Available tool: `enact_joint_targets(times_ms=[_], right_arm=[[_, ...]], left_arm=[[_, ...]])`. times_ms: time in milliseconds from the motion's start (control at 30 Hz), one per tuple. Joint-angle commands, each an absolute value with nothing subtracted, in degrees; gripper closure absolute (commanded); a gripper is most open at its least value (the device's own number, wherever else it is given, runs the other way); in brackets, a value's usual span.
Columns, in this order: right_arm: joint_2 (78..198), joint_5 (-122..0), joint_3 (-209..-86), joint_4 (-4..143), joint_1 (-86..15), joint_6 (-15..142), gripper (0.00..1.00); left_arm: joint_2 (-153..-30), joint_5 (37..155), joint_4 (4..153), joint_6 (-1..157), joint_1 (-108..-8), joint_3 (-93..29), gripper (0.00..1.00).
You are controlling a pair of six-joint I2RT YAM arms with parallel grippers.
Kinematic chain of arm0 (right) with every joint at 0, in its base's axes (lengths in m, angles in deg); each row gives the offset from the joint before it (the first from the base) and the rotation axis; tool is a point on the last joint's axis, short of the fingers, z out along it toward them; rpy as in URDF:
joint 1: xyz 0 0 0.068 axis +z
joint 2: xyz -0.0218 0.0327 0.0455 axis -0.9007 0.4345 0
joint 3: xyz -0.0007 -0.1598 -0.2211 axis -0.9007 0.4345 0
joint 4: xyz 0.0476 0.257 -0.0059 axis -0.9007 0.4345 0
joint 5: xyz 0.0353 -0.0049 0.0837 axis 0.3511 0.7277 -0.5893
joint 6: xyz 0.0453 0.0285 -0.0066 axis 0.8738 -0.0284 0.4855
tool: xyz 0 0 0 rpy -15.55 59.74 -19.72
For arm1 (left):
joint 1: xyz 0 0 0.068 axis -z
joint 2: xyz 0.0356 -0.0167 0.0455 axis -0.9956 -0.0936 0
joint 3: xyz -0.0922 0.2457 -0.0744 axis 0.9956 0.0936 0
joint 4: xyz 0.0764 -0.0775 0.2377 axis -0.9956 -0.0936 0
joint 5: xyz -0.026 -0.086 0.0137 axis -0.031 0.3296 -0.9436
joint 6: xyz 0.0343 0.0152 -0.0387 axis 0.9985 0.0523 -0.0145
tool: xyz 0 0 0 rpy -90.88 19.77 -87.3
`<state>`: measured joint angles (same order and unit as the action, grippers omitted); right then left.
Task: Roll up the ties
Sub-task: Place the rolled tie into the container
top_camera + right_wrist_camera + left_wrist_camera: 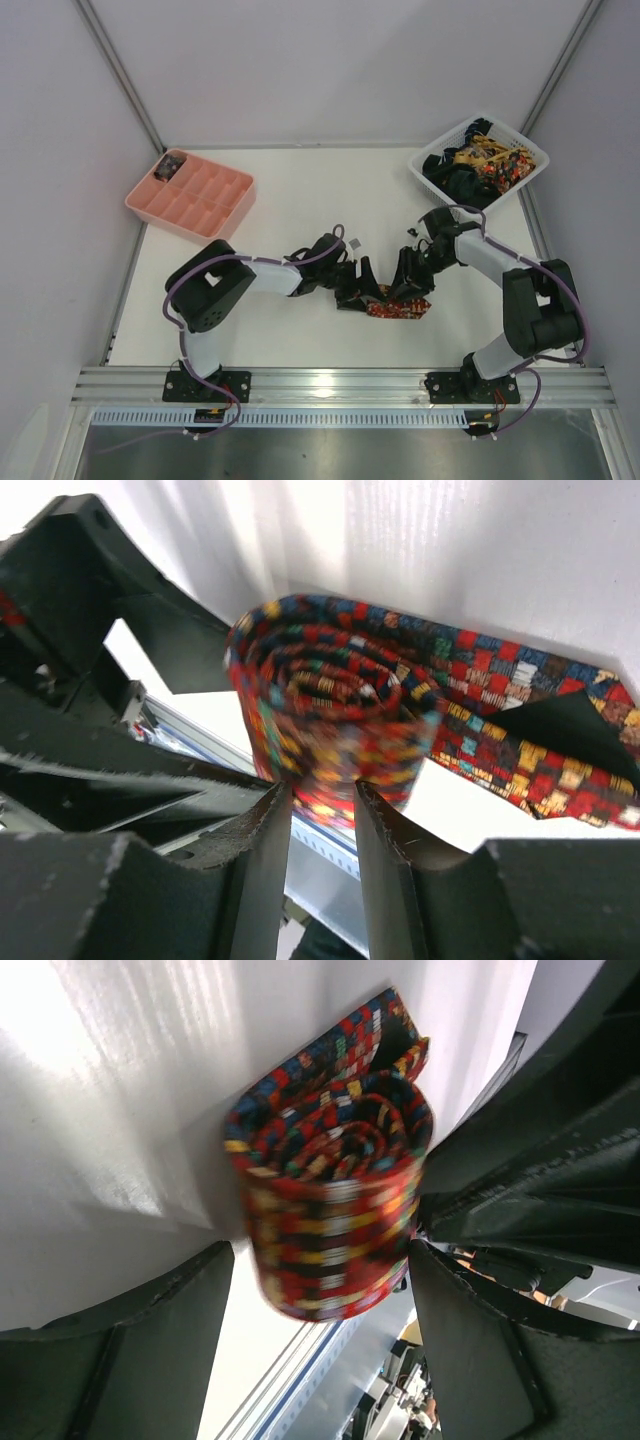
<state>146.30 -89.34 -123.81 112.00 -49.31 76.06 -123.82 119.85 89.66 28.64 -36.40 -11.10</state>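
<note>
Both grippers hold the rolled tie (398, 306) near the middle of the table's (300, 200) front edge: the left gripper (320, 1260), spread wide, clasps the coil's sides, seemingly to stop it unwinding, while the right gripper (322, 792), half closed, pinches its rim.
</note>
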Motion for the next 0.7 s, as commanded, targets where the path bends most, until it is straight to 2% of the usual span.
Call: enact_joint_targets(times_ms=[0, 667], right_arm=[[143.0, -89.3, -123.5, 112.9, -49.7, 77.3, 0.62], [148.0, -84.4, -118.4, 108.2, -51.8, 77.6, 0.68]], left_arm=[[-124.1, 120.4, 91.7, 28.9, -36.0, -13.3, 0.23], [-125.3, 121.7, 92.4, 30.2, -35.7, -14.6, 0.21]])
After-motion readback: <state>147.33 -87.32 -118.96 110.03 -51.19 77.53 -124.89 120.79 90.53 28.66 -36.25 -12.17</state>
